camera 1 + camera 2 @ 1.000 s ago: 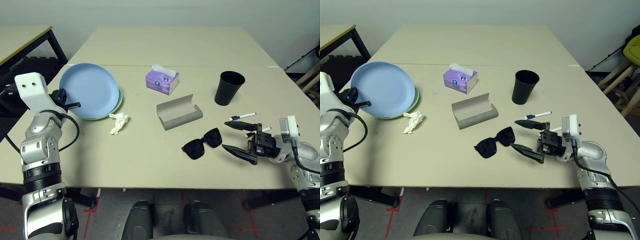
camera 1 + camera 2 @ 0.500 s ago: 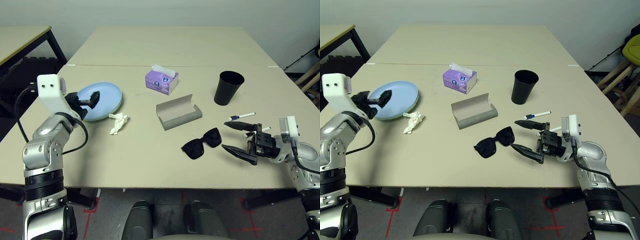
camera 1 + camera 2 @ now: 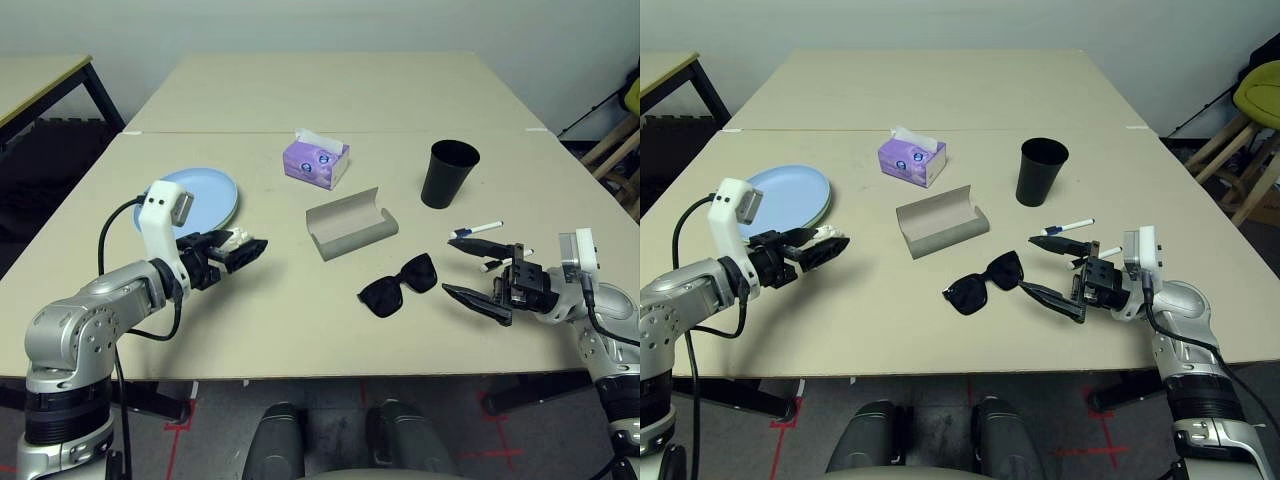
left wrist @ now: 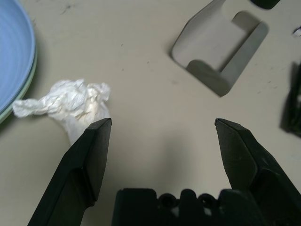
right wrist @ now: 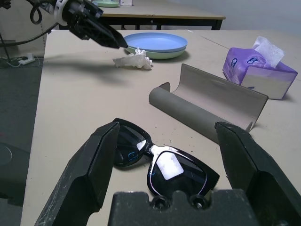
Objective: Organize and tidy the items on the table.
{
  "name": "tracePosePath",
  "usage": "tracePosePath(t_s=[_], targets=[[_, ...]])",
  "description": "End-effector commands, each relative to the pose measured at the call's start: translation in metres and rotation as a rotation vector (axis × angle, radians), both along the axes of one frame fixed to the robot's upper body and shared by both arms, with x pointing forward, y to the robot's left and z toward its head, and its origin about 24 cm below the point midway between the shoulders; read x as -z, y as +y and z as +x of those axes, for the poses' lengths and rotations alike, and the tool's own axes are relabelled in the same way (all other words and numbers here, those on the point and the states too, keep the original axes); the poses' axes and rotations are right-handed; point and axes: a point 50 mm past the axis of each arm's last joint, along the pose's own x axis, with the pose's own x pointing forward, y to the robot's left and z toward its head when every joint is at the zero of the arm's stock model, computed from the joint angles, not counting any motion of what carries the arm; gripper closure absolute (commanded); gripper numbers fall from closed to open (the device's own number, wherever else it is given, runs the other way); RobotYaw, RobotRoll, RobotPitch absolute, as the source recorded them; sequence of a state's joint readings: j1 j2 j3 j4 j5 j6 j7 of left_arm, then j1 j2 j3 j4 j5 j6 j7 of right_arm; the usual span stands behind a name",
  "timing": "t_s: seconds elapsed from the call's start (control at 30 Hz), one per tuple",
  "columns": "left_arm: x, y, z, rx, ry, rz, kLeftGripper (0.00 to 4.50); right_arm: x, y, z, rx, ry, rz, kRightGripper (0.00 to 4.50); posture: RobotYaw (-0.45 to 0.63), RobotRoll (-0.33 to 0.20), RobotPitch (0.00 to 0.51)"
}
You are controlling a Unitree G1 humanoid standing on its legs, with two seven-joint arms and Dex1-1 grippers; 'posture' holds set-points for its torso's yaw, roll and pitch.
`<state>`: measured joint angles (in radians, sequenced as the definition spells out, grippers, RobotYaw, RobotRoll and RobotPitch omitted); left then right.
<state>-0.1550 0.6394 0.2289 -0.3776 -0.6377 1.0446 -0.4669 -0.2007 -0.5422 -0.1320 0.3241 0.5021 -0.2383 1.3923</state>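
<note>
Head-camera views: the table (image 3: 300,300) is seen with the left gripper (image 3: 248,250) spread wide and empty, its fingertips just beside the crumpled white tissue (image 3: 826,236), which lies at the near edge of the stacked plates. The light blue plate (image 3: 205,195) is seen resting on the pale green plate (image 3: 824,207) at the table's left. The purple tissue box (image 3: 316,163) is placed behind the centre, and the grey glasses case (image 3: 351,222) lies open just in front of it. The black tumbler (image 3: 444,174) stands upright to the right of the case. The black sunglasses (image 3: 400,286) lie near the front edge, in front of the case. The right gripper (image 3: 472,270) is held wide and empty, pointing toward the sunglasses without touching them. The two white pens (image 3: 478,229) lie just behind its fingers.

Left wrist view: both black fingers (image 4: 89,155) are shown parted over bare tabletop. The tissue is seen against the tip of one finger; whether it is touched cannot be told. The plate stack and the open case are seen beyond.

Right wrist view: the parted fingers (image 5: 94,160) are shown framing the sunglasses, which lie folded open on the table between them, ungrasped. The case, tissue box, plates, tissue and the other gripper are seen farther off.
</note>
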Motion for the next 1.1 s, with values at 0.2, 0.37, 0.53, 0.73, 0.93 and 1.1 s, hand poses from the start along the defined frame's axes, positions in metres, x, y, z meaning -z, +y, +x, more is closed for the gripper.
tracePosePath(t_s=[0.2,0.37,0.53,0.73,0.93,1.1], targets=[[0.021,0.003,0.007,-0.035,-0.071,0.212,0.04,-0.007,-0.001,0.004,0.051,0.001,0.054,0.00,0.09,0.000,0.049],[0.037,0.004,0.007,-0.039,-0.099,0.326,0.04,-0.006,-0.001,0.003,0.050,0.007,0.042,0.00,0.09,0.000,0.048],[0.051,0.007,0.010,-0.095,-0.130,0.422,0.04,-0.005,0.000,0.002,0.051,0.009,0.040,0.00,0.09,0.000,0.050],[0.054,0.005,0.016,-0.129,-0.161,0.431,1.38,-0.005,0.000,0.003,0.054,0.008,0.040,0.00,0.09,0.000,0.050],[0.045,0.002,0.021,-0.128,-0.194,0.391,3.66,-0.005,0.001,0.003,0.054,0.006,0.036,0.00,0.09,0.000,0.048],[0.023,-0.003,0.024,-0.100,-0.215,0.270,4.48,-0.005,0.001,0.004,0.054,0.007,0.033,0.00,0.09,0.000,0.050]])
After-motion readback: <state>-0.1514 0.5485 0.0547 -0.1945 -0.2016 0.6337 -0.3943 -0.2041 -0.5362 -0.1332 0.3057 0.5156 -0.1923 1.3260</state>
